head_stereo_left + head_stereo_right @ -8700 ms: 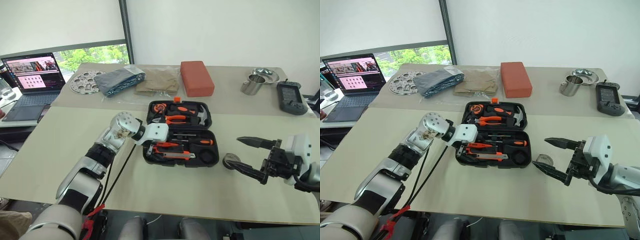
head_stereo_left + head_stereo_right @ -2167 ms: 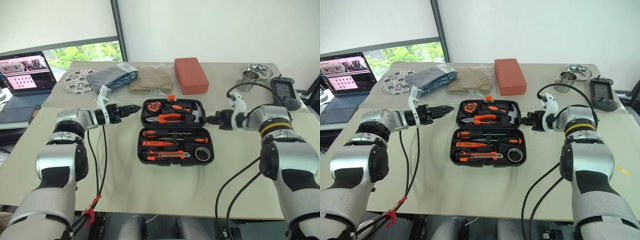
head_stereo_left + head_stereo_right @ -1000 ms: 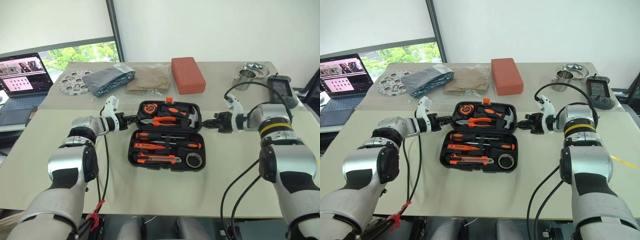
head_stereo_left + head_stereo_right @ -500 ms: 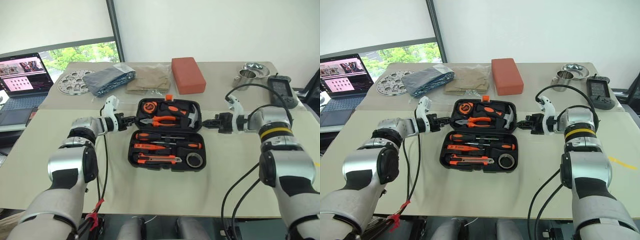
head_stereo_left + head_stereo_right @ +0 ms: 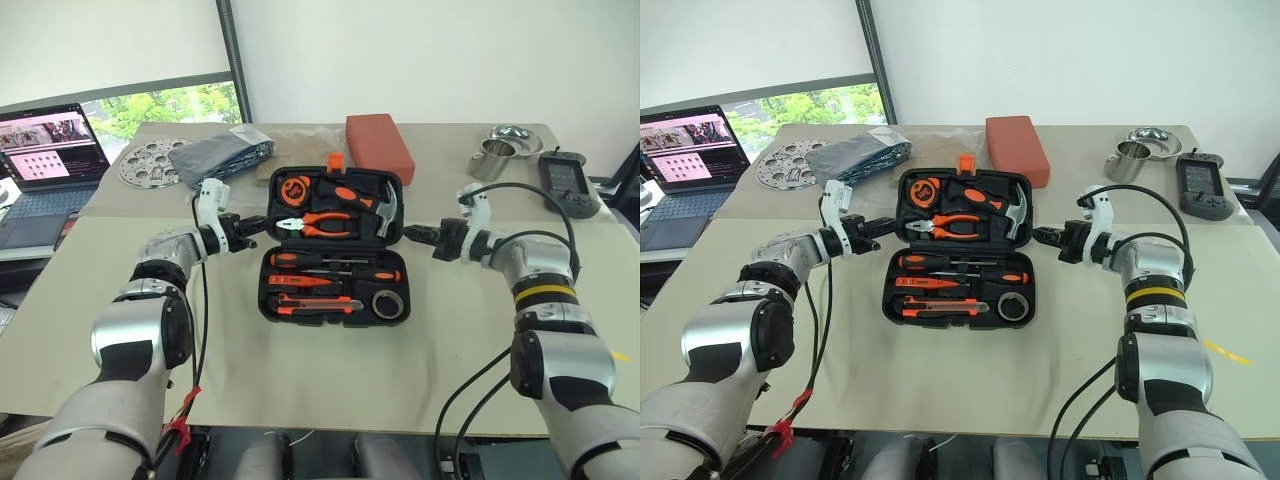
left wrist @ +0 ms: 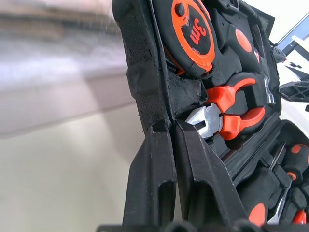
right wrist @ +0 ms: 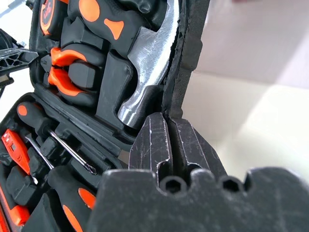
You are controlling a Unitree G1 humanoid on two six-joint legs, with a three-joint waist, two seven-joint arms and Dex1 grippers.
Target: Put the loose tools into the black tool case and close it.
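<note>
The black tool case (image 5: 335, 250) lay open near the middle of the beige table (image 5: 300, 380), its lid half raised off the surface and tilted toward the robot. In the lower tray sat two black-and-orange-handled screwdrivers (image 5: 335, 260), a small orange screwdriver (image 5: 300, 297), an orange-and-black utility knife (image 5: 318, 309) and a small silver-grey tape roll (image 5: 386, 304), each in a moulded slot. The lid held a tape measure (image 6: 190, 36), orange-handled pliers (image 5: 335, 223) and a hammer (image 5: 383, 203); an orange latch (image 5: 336, 160) stood at its top edge.

The left gripper (image 5: 250, 228) was pinched shut on the lid's left edge, its fingers (image 6: 154, 169) meeting against the foam-lined rim. The right gripper (image 5: 412, 233) was likewise clamped on the lid's right edge, its fingers (image 7: 154, 145) closed beside the hammer head.

Beyond the case, a red-orange block (image 5: 379, 147), folded cloths (image 5: 222, 160) and a perforated metal disc (image 5: 150, 164) lay at the far side. A metal cup (image 5: 486, 160), a metal bowl (image 5: 510, 135) and a dark handheld device (image 5: 568, 184) sat at the far right. A laptop (image 5: 40, 165) stood open to the left.
</note>
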